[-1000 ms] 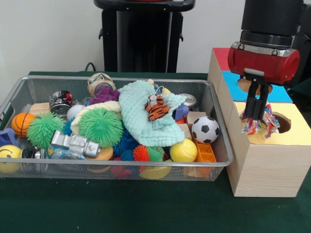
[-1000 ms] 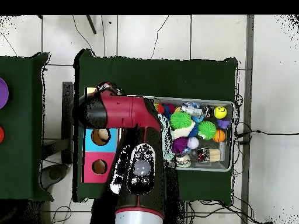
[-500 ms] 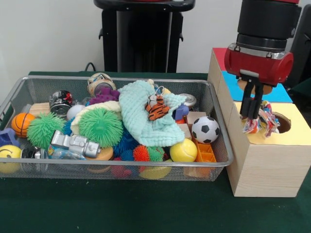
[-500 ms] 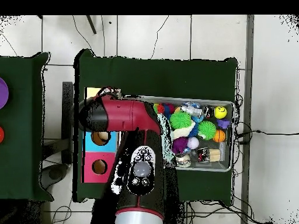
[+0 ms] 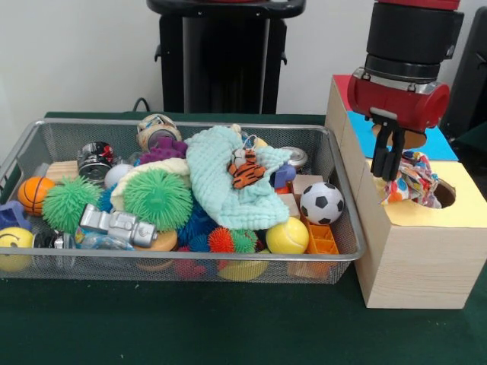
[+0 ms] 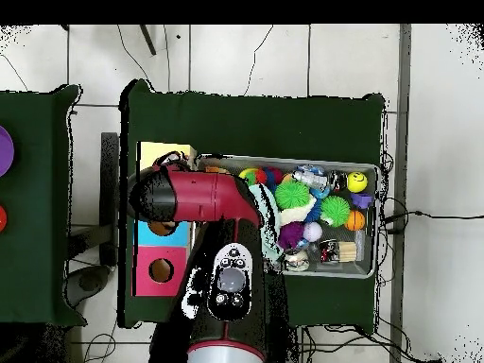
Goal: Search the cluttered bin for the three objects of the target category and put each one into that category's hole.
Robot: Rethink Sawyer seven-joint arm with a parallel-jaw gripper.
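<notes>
The multicoloured printed wrapper or cloth lies bunched on the yellow top of the wooden sorting box [image 5: 415, 262], draped at the near-left rim of the yellow hole [image 5: 444, 194], not down inside it. The end effector [image 5: 386, 160] hangs just beside it, dark fingers pointing down and touching its left edge; whether they are clamped on it or apart, I cannot tell.

The risk, in my judgement, is that it sits on the rim without dropping. Crumpled folds could also snag the fingers and be dragged off the box toward the wire bin [image 5: 344, 255] or the green tabletop [image 5: 228, 323]. The bin is crowded, with a soccer ball [image 5: 321, 202] near its box-side wall.
</notes>
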